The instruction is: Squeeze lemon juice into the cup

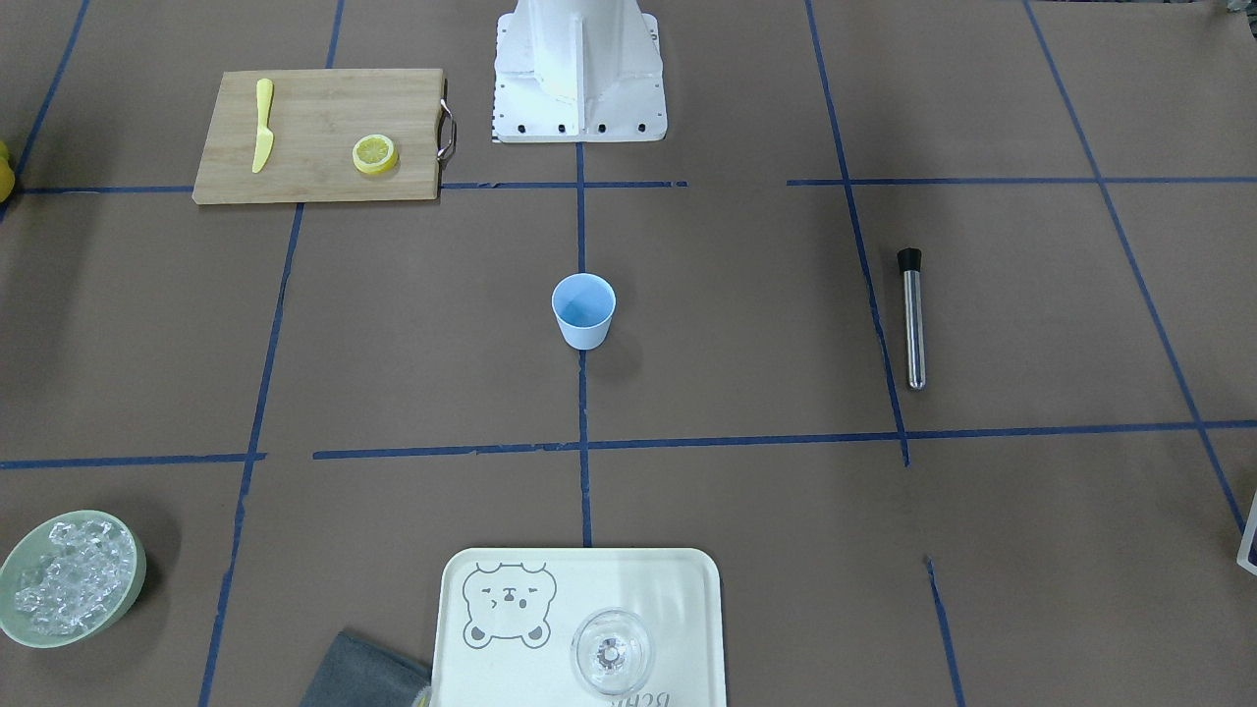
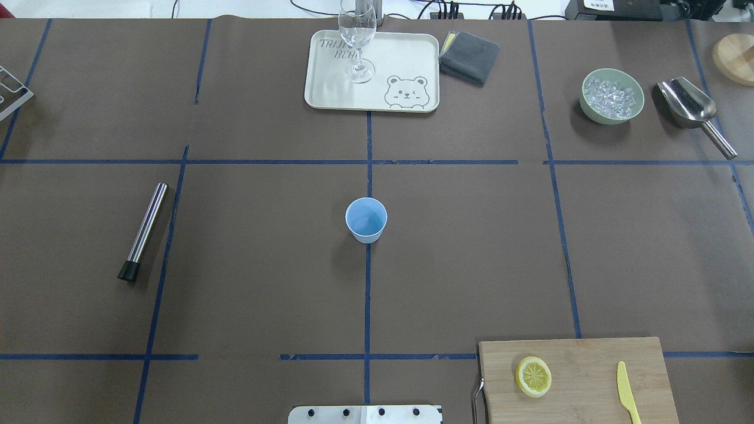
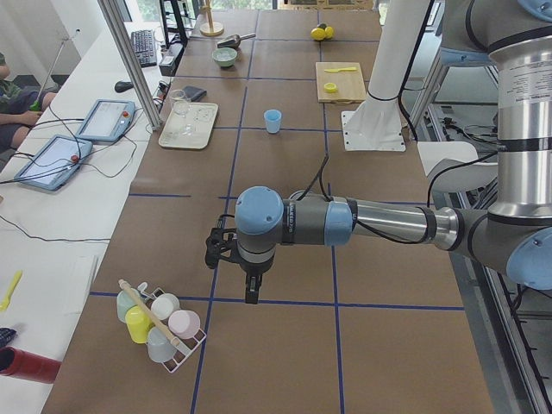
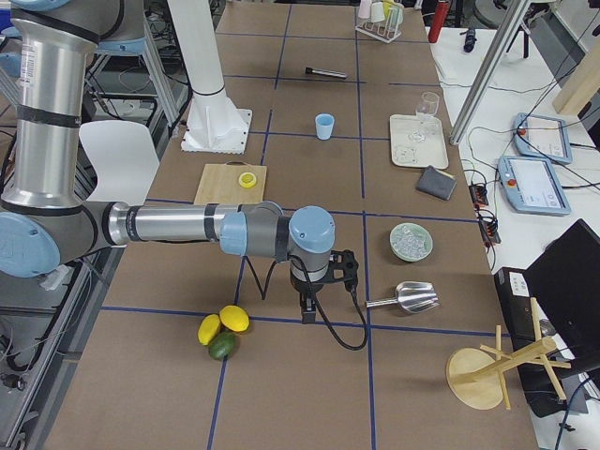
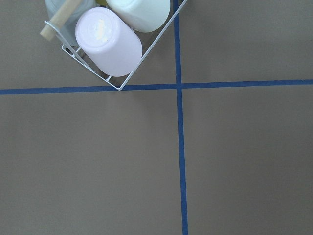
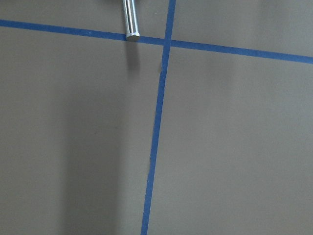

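The lemon [image 1: 375, 154] [image 2: 533, 376] lies cut face up on a wooden cutting board [image 2: 583, 365], on the robot's right near its base. At the table's centre stands the light blue cup [image 1: 583, 310] [image 2: 366, 219], upright and empty. Neither gripper appears in the overhead or front views. In the exterior left view my left gripper [image 3: 250, 293] hangs over bare table far from the cup [image 3: 272, 121]. My right gripper [image 4: 307, 314] shows only in the exterior right view, well away from the lemon [image 4: 247, 179]. I cannot tell whether either is open or shut.
A yellow knife [image 1: 262, 125] lies on the board. A steel muddler [image 2: 143, 231] rests on the robot's left. Across the table are a tray [image 2: 330, 88] with a glass [image 2: 357, 35], a cloth [image 2: 469, 57], an ice bowl [image 2: 611, 96] and a scoop [image 2: 689, 106]. A cup rack [image 3: 159, 326] sits near the left gripper.
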### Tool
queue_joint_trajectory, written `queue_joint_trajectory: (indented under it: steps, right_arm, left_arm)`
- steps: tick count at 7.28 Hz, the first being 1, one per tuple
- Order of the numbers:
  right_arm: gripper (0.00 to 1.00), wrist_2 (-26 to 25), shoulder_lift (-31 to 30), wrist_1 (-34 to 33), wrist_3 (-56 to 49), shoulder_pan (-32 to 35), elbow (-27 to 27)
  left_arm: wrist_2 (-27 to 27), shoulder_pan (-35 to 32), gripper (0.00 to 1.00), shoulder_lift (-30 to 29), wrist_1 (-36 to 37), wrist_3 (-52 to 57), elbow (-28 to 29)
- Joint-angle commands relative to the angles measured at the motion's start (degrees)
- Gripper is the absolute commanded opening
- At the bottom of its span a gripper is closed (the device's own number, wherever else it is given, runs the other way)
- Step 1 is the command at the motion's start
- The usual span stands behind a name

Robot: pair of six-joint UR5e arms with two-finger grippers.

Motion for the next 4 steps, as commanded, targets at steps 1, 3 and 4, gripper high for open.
queue_joint_trajectory:
  steps: [1,3,4]
  right_arm:
    - [1.0,0.11,0.0,0.0,0.05,0.02,0.03]
    - [1.0,0.11,0.17,0.0,-0.04,0.02,0.38]
    - [1.0,0.02,0.26,0.09,0.48,-0.07,0.29]
  left_arm:
    - [0.09,0.08,1.0,-0.02,0.0,0.0,-0.24]
    - [0.0,-0.01,1.0,0.07,-0.09,0.09,-1.47]
    - [-0.09,0.08,1.0,0.07,-1.31,0.09,-1.47]
